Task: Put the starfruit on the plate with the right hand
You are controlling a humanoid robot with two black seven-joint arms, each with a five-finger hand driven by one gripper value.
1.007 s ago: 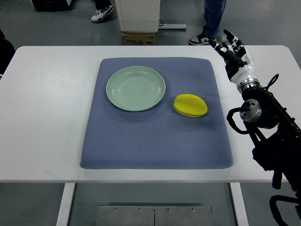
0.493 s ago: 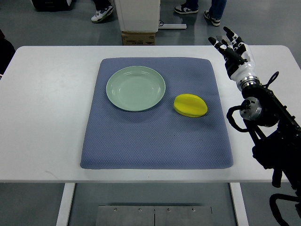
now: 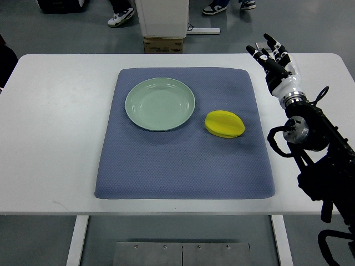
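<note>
**A:** Where was the starfruit (image 3: 224,124) seen?

**B:** It was pictured lying on the blue-grey mat (image 3: 183,166), on the right half, just beside the plate (image 3: 160,104) but apart from it. Nothing was shown touching it.

**A:** And the plate?

**B:** The pale green plate was seen bare, set on the far left part of the same mat, to the left of the fruit.

**A:** How was the right hand (image 3: 275,65) caught?

**B:** It was held over the far right corner of the white counter (image 3: 55,133), past the mat's right edge and well apart from the starfruit. Its fingers (image 3: 265,55) were spread and pointed away from the robot, and nothing was gripped in them. The black arm (image 3: 319,155) was seen coming in from the right edge, with cables looped at the wrist.

**A:** What else was framed?

**B:** A cardboard box (image 3: 163,44) was seen on the floor beyond the counter, below a white cabinet (image 3: 162,16), and shoes (image 3: 120,16) of people were caught at the top edge.
</note>
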